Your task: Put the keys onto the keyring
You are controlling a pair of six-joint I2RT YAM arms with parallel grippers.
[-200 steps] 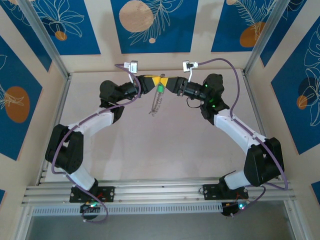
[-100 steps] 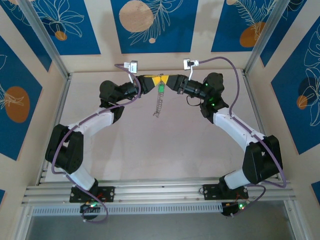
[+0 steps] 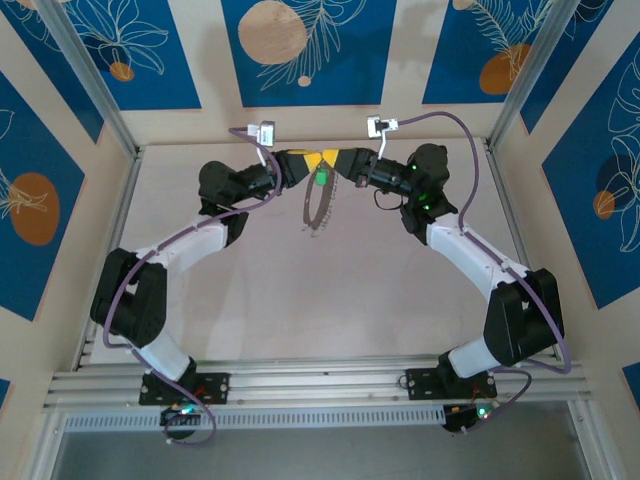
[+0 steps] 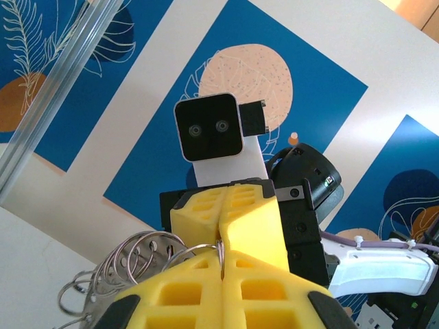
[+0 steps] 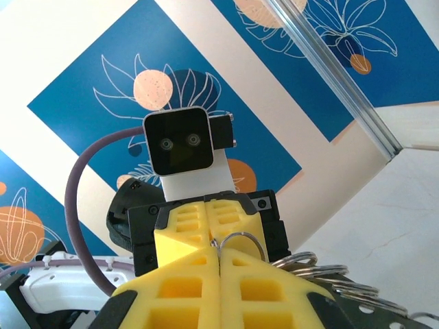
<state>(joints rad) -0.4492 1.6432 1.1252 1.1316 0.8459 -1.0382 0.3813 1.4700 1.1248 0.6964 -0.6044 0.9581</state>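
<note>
The left tool and the right tool meet tip to tip over the far middle of the tabletop, each with its yellow fingers pressed narrow onto the thin wire of the keyring. From that shared pinch the coiled grey loop droops toward the near side. The green-headed key sits just under the meeting tips, at the top of the loop, though I cannot tell whether it is threaded on.
</note>
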